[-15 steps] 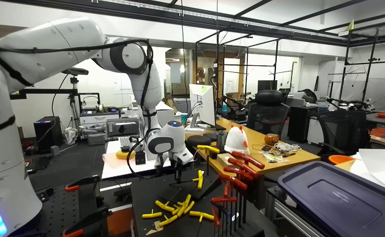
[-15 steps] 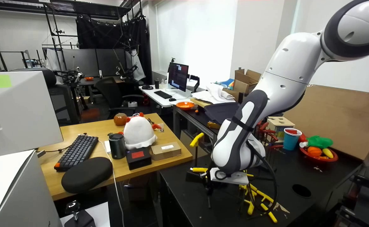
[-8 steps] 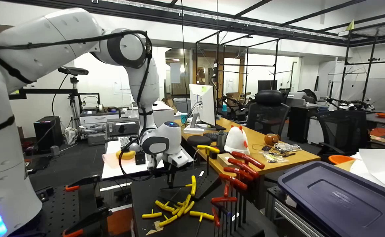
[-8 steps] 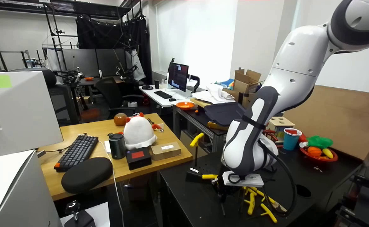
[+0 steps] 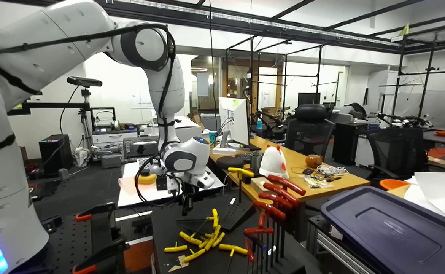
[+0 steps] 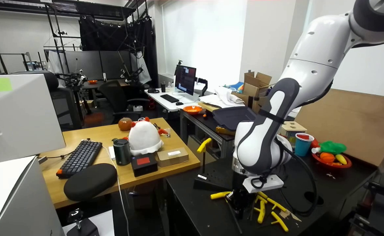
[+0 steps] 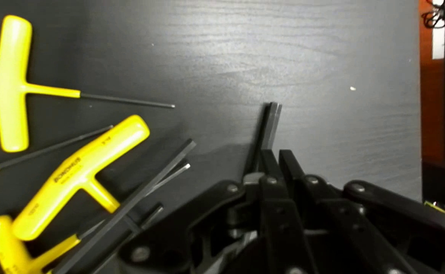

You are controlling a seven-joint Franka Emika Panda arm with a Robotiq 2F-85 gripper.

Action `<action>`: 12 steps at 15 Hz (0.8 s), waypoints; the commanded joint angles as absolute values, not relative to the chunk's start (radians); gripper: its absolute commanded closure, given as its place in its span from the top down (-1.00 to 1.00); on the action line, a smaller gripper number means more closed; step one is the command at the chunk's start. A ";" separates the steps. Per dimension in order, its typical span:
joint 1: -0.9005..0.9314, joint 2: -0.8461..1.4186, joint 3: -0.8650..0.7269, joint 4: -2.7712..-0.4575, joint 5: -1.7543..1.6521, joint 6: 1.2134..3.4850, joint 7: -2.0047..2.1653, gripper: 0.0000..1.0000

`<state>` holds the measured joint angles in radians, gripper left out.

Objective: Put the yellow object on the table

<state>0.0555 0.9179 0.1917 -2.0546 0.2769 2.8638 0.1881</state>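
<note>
The yellow object, a hex key with a yellow T handle (image 5: 215, 217), lies low over the black table (image 7: 321, 68). Its handle (image 6: 220, 195) points away from the other tools, beside the rack. In the wrist view its dark shaft (image 7: 272, 121) runs out past the left finger, tip close to the tabletop. The handle is hidden behind the gripper there. My gripper (image 7: 278, 153) is shut with a narrow gap between its fingertips, on the shaft as it appears; the contact itself is covered by the left finger. In an exterior view the gripper (image 5: 186, 212) is closed on the shaft.
Several more yellow T-handle keys (image 5: 207, 239) lie piled close by. One yellow key (image 5: 240, 172) stands upright in the black rack (image 6: 208, 184). Red-handled keys (image 5: 279, 194) stand in a cluster. A red bowl (image 6: 331, 165) and a blue cup (image 6: 302, 146) are farther along the table.
My gripper and the yellow hex key have moved together, leftward in one exterior view, away from the rack. The key now sits lower, and more of its shaft shows beside the gripper.
</note>
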 commanded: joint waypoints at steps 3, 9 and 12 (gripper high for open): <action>0.043 0.871 0.217 -2.060 0.244 2.699 0.116 -0.95; 0.020 0.835 0.216 -2.021 0.311 2.746 0.171 0.29; 0.001 0.788 0.217 -1.992 0.357 2.737 0.189 0.72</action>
<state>0.0228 0.8573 0.2088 -1.9900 0.3121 2.7470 0.1539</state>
